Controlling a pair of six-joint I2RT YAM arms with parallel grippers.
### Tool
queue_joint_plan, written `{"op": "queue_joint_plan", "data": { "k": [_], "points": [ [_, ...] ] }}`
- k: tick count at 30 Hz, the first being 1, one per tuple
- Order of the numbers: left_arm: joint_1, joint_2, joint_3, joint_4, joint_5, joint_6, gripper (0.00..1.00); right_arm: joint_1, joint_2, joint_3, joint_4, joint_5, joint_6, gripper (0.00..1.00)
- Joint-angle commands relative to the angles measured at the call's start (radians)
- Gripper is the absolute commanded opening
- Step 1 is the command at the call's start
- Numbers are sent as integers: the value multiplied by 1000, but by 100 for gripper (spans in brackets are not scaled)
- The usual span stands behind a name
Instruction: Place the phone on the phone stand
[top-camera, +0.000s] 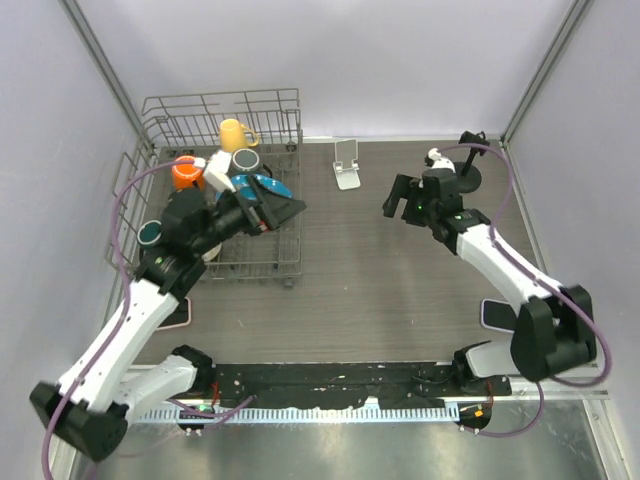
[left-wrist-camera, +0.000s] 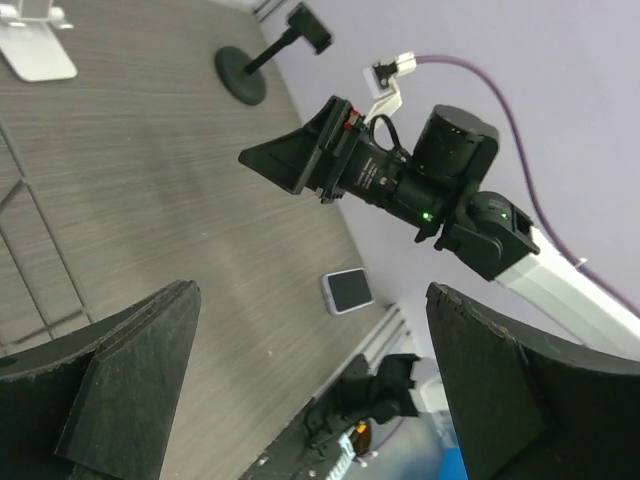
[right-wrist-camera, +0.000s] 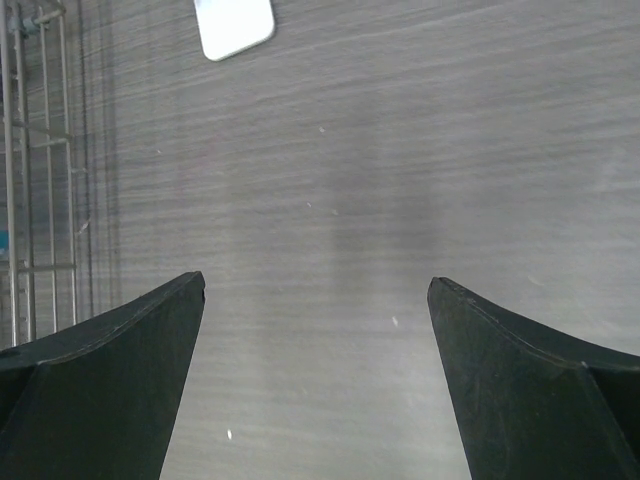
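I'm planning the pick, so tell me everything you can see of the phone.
The phone is a rectangle with rounded corners, a dark, unlit screen and a pale rim that could be a case. It lies flat, screen up, on the wood-grain table, near its right edge and toward the near side. Only the table touches it; nothing rests on it.

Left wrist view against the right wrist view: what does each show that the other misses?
Left wrist only: the phone lying flat on the table, the right gripper, and a black round-based stand. Right wrist only: nothing new, just bare table between its own open fingers. Both: the white phone stand, empty, and rack wires at the left edge.
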Motion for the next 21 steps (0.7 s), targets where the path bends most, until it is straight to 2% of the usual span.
{"op": "queue_joint_plan", "data": {
  "k": [1,4,6,7,10,14,17,21],
  "points": [
    [-80,138,99,62,-156,156,100,3,146,63,403,-127,29,99],
    [-88,190,118,145,-235,223,100,3,303,93,580,-150,22,99],
    [-86,207,116,228,-287,257,100,3,393,186,607,-152,21,99],
    [-88,230,113,266,-295,286,100,4,489,228,610,-155,9,99],
    [-86,293,127,399,-336,335,100,10,617,409,587,-160,-17,99],
    [-86,389,183,543,-377,349,100,30,816,702,471,-118,-175,99],
    [-86,460,239,631,-377,358,100,30,904,825,427,-101,-250,99],
    [-80,509,282,700,-367,388,100,41,965,893,424,-198,-318,99]
  ]
}}
